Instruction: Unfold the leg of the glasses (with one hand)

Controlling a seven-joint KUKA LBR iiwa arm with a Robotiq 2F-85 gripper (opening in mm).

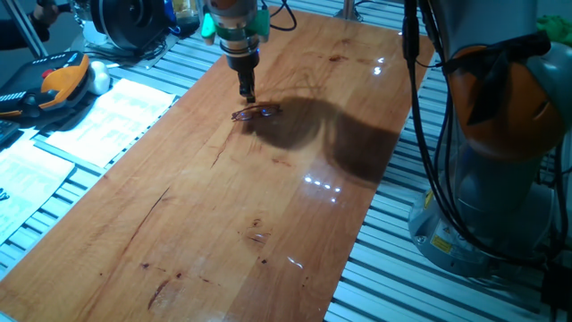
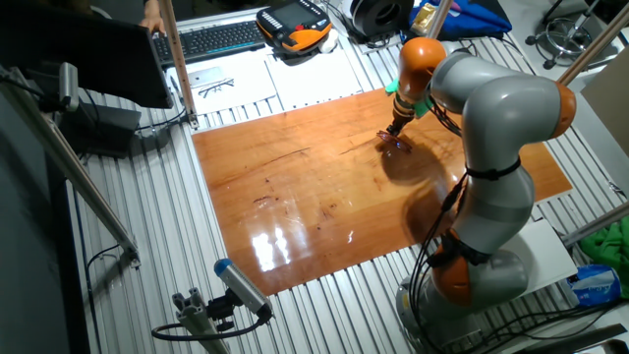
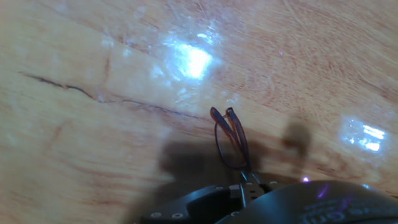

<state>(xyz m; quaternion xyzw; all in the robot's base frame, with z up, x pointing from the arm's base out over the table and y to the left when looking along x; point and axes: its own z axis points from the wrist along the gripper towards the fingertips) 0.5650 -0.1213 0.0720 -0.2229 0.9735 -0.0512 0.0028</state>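
Your hand (image 1: pixel 248 93) stands directly over the glasses (image 1: pixel 256 113), which lie on the wooden table (image 1: pixel 268 206) at its fingertips. The fingers are shut. Judged step: engaging the leg. Next, swing that leg outward gently; the frame slides easily.

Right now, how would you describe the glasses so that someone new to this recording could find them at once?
Start from the long wooden board on the slatted table and follow the orange arm down to the hand. The glasses lie on the wood right at its fingertips. They are a tiny, thin reddish-brown wire frame, the only loose thing on the board, beside the arm's dark shadow.
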